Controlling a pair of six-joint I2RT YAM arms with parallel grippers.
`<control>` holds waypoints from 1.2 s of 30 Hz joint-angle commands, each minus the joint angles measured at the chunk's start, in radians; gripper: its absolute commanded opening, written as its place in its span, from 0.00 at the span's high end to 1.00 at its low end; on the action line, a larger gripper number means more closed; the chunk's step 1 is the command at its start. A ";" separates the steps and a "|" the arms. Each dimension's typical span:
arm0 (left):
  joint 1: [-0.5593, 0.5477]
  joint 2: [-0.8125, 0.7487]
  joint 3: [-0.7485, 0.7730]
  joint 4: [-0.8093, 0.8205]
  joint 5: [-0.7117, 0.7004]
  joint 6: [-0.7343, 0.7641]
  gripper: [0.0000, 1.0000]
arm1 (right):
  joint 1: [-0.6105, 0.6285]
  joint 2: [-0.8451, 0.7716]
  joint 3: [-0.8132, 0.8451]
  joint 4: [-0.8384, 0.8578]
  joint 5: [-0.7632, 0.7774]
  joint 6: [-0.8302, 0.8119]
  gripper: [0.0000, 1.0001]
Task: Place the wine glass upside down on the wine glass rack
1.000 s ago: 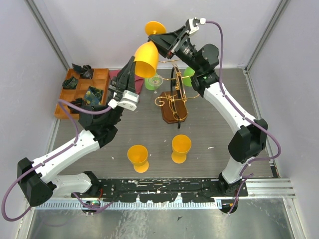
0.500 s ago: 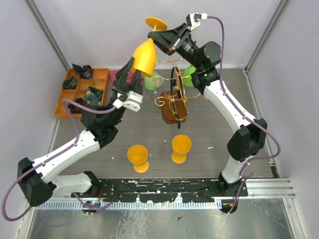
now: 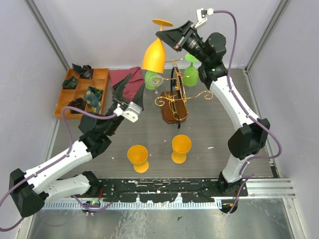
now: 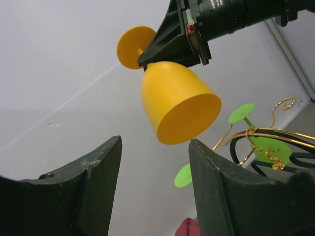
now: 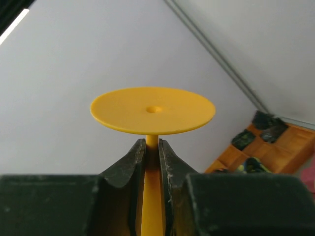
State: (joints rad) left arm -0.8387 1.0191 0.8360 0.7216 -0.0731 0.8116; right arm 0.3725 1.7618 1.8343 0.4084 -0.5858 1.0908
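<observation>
right gripper [image 5: 152, 147] clamping inverted wine glass [image 3: 154, 55] stem, clear of wine glass rack [image 3: 173, 99], left gripper [image 3: 130, 92] parted, apart

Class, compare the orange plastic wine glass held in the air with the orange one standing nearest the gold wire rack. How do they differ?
The held orange wine glass is upside down, foot up; the standing orange wine glass is upright, mouth up. The held glass is gripped by its stem in the right gripper, above the table; the standing glass rests on the table, untouched. Both are orange goblets.
</observation>
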 commanded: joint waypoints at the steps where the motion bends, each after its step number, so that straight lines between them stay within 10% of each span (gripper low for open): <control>1: -0.001 -0.048 -0.026 -0.057 -0.038 -0.046 0.36 | -0.032 -0.103 0.034 -0.165 0.059 -0.294 0.93; 22: 0.037 0.066 0.183 -0.234 -0.280 -0.207 0.21 | -0.445 -0.445 -0.343 -0.445 0.269 -0.936 0.99; 36: 0.108 0.094 0.183 -0.203 -0.272 -0.253 0.21 | -0.606 -0.581 -0.861 0.127 -0.043 -1.042 0.99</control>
State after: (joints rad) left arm -0.7460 1.1046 0.9745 0.4679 -0.3393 0.5846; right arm -0.2409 1.2270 0.9695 0.3214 -0.5018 0.1192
